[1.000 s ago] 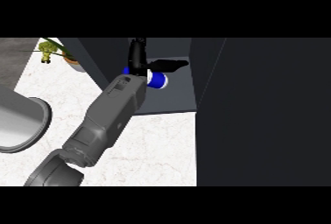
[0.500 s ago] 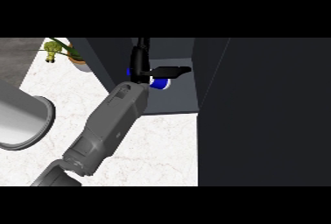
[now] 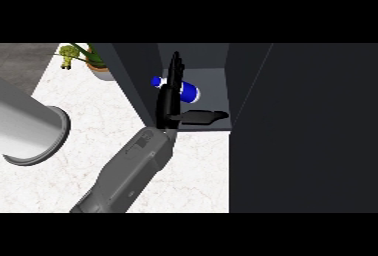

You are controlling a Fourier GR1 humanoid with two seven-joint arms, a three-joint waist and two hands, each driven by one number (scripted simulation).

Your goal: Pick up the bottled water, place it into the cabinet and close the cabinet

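Bottled water (image 3: 189, 91) lies on its side inside the cabinet (image 3: 208, 64), deep in the open compartment, its blue and white body showing just past the left robot hand (image 3: 168, 102). That robot hand is wide open and holds nothing. Its fingers (image 3: 175, 70) stand straight, reaching into the cabinet in front of the bottle, and its thumb (image 3: 204, 116) sticks out sideways near the cabinet's front edge. Whether the fingers touch the bottle I cannot tell, since they cover part of it. The grey forearm (image 3: 129, 172) crosses the white counter (image 3: 203, 175) in front of the cabinet. The right robot hand shows nowhere.

The placing looks done, so the step in hand is likely to draw out and shut the cabinet. To do it well, the open hand should back straight out along the forearm's line, fingers kept flat so they do not roll the bottle toward the cabinet's mouth. The thumb must clear the front edge before any sideways swing. The large dark panel (image 3: 310, 130) on the cabinet's far side from the forearm may be the door. If so, push it with flat fingers near its free edge, once the bottle lies quiet.
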